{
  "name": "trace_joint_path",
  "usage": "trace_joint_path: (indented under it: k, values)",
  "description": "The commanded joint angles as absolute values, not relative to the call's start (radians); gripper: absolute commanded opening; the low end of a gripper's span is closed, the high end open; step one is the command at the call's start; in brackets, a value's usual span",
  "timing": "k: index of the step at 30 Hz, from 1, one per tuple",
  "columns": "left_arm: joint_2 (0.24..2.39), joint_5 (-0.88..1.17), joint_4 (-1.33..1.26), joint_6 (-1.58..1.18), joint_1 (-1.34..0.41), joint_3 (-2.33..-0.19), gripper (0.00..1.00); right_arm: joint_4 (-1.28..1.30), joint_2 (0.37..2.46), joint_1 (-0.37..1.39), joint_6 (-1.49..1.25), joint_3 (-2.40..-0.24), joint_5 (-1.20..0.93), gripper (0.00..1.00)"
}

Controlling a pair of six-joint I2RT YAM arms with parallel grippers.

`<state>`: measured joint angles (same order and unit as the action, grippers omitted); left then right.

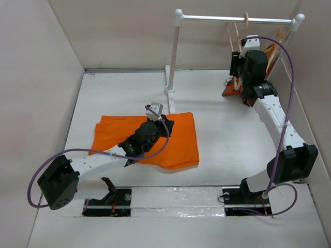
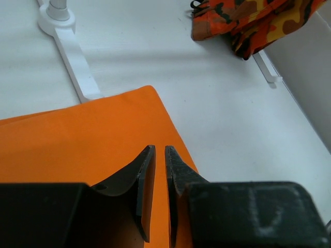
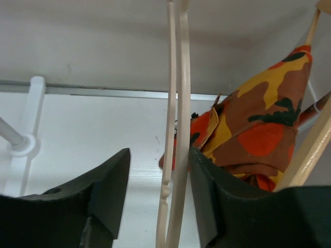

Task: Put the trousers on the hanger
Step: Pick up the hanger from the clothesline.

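Trousers (image 1: 181,139) plain orange — hanger (image 3: 182,77) pale wood — garment (image 3: 258,134) orange-brown camouflage.

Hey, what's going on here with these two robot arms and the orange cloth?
The trousers lie folded flat on the table, not yet on the hanger. The left gripper is raised well above their edge with its jaws almost together; whether it pinches any cloth cannot be told. The right gripper is up at the rack, its open jaws on either side of the bare hanger, which hangs beside a camouflage garment.
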<state>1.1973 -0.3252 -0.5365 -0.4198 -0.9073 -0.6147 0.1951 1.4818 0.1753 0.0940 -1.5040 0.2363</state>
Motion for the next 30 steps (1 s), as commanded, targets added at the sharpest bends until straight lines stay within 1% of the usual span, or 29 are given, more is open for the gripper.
trace_joint_path:
  k: [1, 3, 7, 8, 11, 12, 14, 20, 25, 26, 28, 30]
  values:
    - [1.180, -0.279, -0.578, -0.406, -0.902, -0.618, 0.12, 0.166, 1.457, 0.166, 0.101, -1.500, 0.273, 0.51]
    - [1.180, -0.272, -0.589, -0.408, -0.902, -0.612, 0.12, 0.158, 1.459, 0.155, 0.095, -1.486, 0.262, 0.46]
    - [1.192, -0.270, -0.591, -0.413, -0.902, -0.614, 0.12, 0.149, 1.473, 0.143, 0.089, -1.476, 0.256, 0.45]
    - [1.192, -0.270, -0.589, -0.413, -0.902, -0.615, 0.12, 0.147, 1.476, 0.143, 0.089, -1.477, 0.247, 0.42]
    - [1.193, -0.267, -0.598, -0.414, -0.902, -0.612, 0.12, 0.147, 1.480, 0.123, 0.081, -1.476, 0.209, 0.15]
    - [1.195, -0.268, -0.598, -0.414, -0.902, -0.611, 0.12, 0.146, 1.480, 0.123, 0.078, -1.474, 0.207, 0.11]
    - [1.203, -0.273, -0.591, -0.414, -0.902, -0.617, 0.12, 0.120, 1.470, 0.123, 0.068, -1.454, 0.212, 0.00]
    - [1.229, -0.268, -0.600, -0.416, -0.902, -0.621, 0.12, -0.041, 1.361, 0.123, 0.054, -1.379, 0.207, 0.00]
    - [1.241, -0.264, -0.603, -0.414, -0.902, -0.624, 0.13, -0.100, 1.286, 0.123, 0.054, -1.342, 0.207, 0.00]
    - [1.243, -0.267, -0.603, -0.413, -0.902, -0.624, 0.16, -0.098, 1.273, 0.123, 0.052, -1.335, 0.215, 0.00]
    - [1.243, -0.276, -0.600, -0.410, -0.902, -0.626, 0.17, -0.092, 1.247, 0.123, 0.041, -1.296, 0.218, 0.00]
    - [1.241, -0.284, -0.594, -0.407, -0.902, -0.629, 0.22, -0.081, 1.233, 0.123, 0.032, -1.260, 0.218, 0.00]
